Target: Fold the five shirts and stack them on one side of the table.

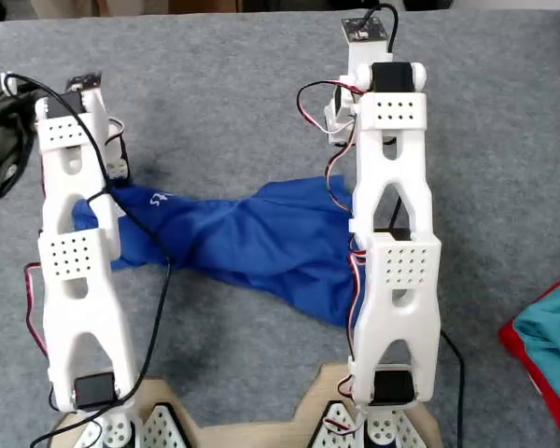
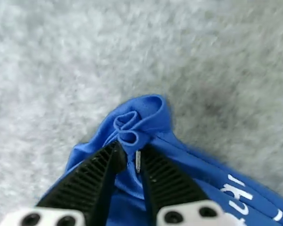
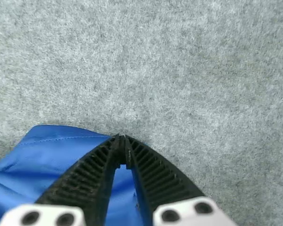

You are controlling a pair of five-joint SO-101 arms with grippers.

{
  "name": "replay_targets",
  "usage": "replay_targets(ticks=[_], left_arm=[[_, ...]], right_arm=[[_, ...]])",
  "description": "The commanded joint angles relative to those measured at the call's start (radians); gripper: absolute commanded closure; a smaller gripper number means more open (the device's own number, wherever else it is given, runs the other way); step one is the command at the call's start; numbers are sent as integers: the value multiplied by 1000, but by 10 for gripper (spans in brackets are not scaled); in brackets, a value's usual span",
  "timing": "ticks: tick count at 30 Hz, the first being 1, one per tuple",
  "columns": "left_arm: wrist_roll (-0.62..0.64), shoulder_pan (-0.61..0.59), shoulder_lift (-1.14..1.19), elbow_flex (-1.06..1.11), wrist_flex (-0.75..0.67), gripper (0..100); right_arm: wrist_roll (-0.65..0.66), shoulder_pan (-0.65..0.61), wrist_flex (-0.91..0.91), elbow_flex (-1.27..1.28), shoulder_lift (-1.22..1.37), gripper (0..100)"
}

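A blue shirt point(image 1: 252, 243) lies bunched and stretched across the grey table between the two arms. My left gripper point(image 2: 130, 151) is shut on a bunched fold of the blue shirt point(image 2: 137, 122), with white print on the cloth nearby. My right gripper point(image 3: 121, 141) is shut and empty above an edge of the blue shirt point(image 3: 47, 150), its black ribbed fingers point(image 3: 151, 169) meeting at the tips over the cloth. In the high view the left arm point(image 1: 75, 233) stands over the shirt's left end and the right arm point(image 1: 392, 224) over its right end.
A dark green garment point(image 1: 2, 140) lies at the table's left edge. At the right edge rests a teal and red pile of cloth point(image 1: 551, 336). Grey felt table point(image 1: 215, 93) stretches open behind the arms.
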Motion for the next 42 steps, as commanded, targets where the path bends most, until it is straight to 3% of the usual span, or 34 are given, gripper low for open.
replay_targets(ticks=[1, 9, 14, 19, 22, 30, 38, 42], left_arm=[[-48, -40, -139, 149, 15, 981], [-138, -40, -518, 626, 15, 981], [-167, -40, -690, 813, 14, 981], [-193, -40, -797, 967, 14, 981], [-195, -38, -849, 1036, 14, 981], [-195, -8, -955, 1171, 14, 981], [-195, 5, -974, 1204, 14, 981], [-195, 5, -974, 1204, 14, 981]], right_arm=[[-3, -16, -2, -54, -2, 990], [-5, -16, 5, -56, -4, 990], [-8, -74, 61, -70, -7, 990], [-11, -148, 9, -30, -2, 989], [-11, -151, -51, 28, -2, 980], [-84, -148, -66, 137, 48, 794], [-124, -148, -34, 2, 228, 794], [-124, -148, 40, -108, 288, 896]])
